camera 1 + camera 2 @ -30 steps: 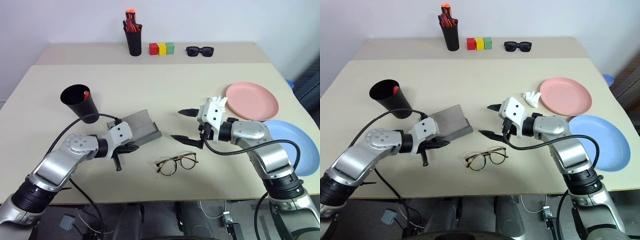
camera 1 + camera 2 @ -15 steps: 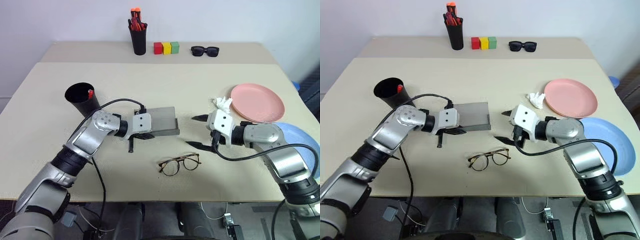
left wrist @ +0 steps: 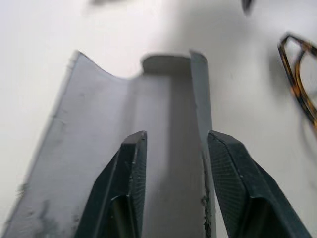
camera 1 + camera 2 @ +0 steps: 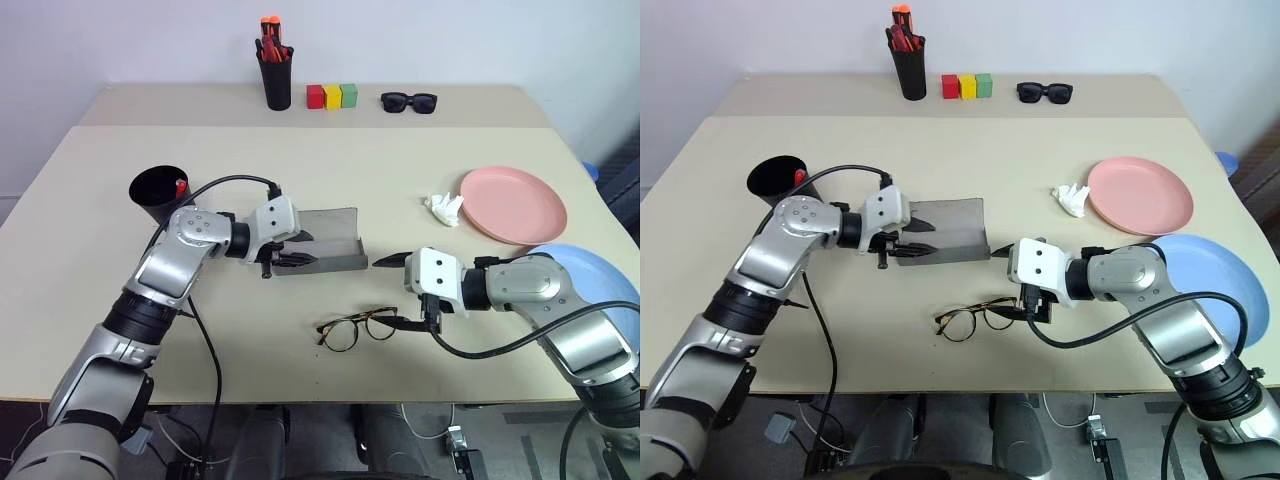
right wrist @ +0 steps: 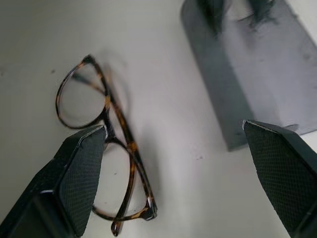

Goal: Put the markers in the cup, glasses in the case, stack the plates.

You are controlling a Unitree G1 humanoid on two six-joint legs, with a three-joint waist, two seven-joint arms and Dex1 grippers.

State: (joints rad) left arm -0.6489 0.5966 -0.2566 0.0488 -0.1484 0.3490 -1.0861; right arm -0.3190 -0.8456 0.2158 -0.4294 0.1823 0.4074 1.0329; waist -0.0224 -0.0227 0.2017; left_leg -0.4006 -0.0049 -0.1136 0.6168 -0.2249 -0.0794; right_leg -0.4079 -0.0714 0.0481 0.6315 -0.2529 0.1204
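The grey case (image 4: 330, 252) lies open on the table's middle. My left gripper (image 4: 300, 250) is at its left end, jaws apart, with the case's front wall (image 3: 200, 144) between the fingers and a gap on each side. The dark-rimmed glasses (image 4: 356, 328) lie just in front of the case. My right gripper (image 4: 393, 292) is wide open at their right end, its lower finger close to the frame. A red marker cap (image 4: 180, 185) sticks out of the black cup (image 4: 158, 196) at the left. The pink plate (image 4: 513, 205) and blue plate (image 4: 600, 285) lie side by side at the right.
At the far edge stand a black pen holder (image 4: 275, 78) with orange-capped pens, three coloured blocks (image 4: 332, 96) and black sunglasses (image 4: 409, 101). A crumpled white tissue (image 4: 444, 207) lies beside the pink plate. My right arm lies over part of the blue plate.
The left gripper carried the tilted case toward the middle, laid it flat and parted its jaws. The right gripper, still wide open, drew back and down to the glasses.
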